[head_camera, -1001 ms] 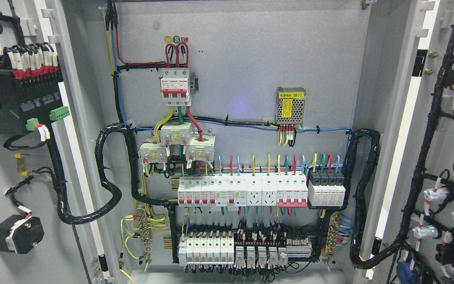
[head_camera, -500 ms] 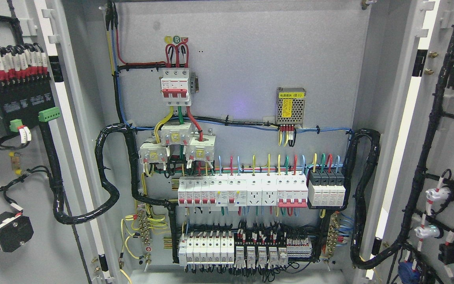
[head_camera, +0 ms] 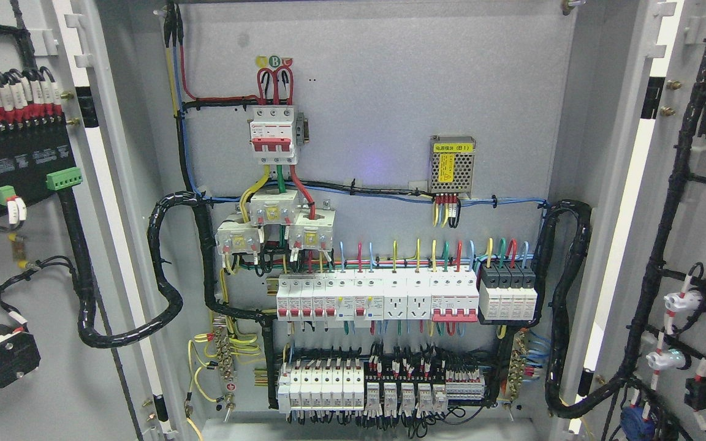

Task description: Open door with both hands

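Neither hand shows in the head view, so whether their fingers are spread or curled cannot be told.

The task's thing, a pair of grey sheet-metal cabinet doors, stands swung wide: the left door leaf [head_camera: 34, 392] fills the left edge, the right door leaf [head_camera: 690, 202] the right edge, each showing its inner face. Judged from this, the opening looks largely done.

These leaves look stiff and fairly heavy, since each carries parts: the left one a black terminal block with red-and-white ferrules [head_camera: 19, 147] and a black round-bodied switch back [head_camera: 0, 356], the right one a row of white lamp backs [head_camera: 681, 303] strung on a black wire loom [head_camera: 665, 214]. Painted steel is probably slick, so the free vertical edge would be the place to take hold, well clear of the wiring, which may snag or tear loose.

The open grey steel cabinet [head_camera: 377, 92] holds, on its back plate, a white three-pole breaker with a red toggle bar [head_camera: 273, 136] at upper left, a small perforated metal power supply with a yellow label [head_camera: 451, 165] to its right, a row of white breakers and sockets [head_camera: 377, 298] lower down, and white terminal and relay blocks [head_camera: 383, 387] nearest the bottom.
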Controlling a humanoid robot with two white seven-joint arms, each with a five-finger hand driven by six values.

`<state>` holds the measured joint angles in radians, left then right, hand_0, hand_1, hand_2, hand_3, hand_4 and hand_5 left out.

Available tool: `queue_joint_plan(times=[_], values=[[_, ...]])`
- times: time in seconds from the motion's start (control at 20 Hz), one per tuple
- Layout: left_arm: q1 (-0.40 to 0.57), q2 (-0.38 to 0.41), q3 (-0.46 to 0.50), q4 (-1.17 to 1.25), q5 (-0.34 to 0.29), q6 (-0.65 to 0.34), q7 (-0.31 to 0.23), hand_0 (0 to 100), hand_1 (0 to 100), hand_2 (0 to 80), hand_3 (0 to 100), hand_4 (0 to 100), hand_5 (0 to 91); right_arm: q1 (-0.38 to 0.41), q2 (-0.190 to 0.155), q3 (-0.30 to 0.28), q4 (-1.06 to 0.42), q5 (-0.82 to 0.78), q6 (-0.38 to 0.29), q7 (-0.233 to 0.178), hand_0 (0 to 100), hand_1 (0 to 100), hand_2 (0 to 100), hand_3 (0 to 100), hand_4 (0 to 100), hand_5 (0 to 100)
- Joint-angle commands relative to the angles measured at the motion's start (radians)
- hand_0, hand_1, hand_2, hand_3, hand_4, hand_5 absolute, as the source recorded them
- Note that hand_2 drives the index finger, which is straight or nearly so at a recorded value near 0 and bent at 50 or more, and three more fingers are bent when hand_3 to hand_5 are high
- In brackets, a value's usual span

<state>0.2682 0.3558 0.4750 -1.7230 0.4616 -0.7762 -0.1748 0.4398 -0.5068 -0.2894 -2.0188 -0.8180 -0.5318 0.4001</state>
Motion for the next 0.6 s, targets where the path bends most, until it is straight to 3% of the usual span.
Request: queue_joint_plan(times=[0.0, 0.55], values=[[-0.067, 0.095, 0.044, 0.157, 0.037, 0.058, -0.002, 0, 0, 0.0, 0, 0, 0.0, 0.016, 0.002, -0.037, 0.002, -0.001, 0.000, 0.000, 38, 0, 0, 0, 0, 0], [-0.109, 0.107, 0.073, 0.212, 0.038, 0.241, 0.000, 0, 0, 0.0, 0, 0, 0.0, 0.048, 0.002, -0.062, 0.006, -0.047, 0.000, 0.000, 38, 0, 0, 0, 0, 0]])
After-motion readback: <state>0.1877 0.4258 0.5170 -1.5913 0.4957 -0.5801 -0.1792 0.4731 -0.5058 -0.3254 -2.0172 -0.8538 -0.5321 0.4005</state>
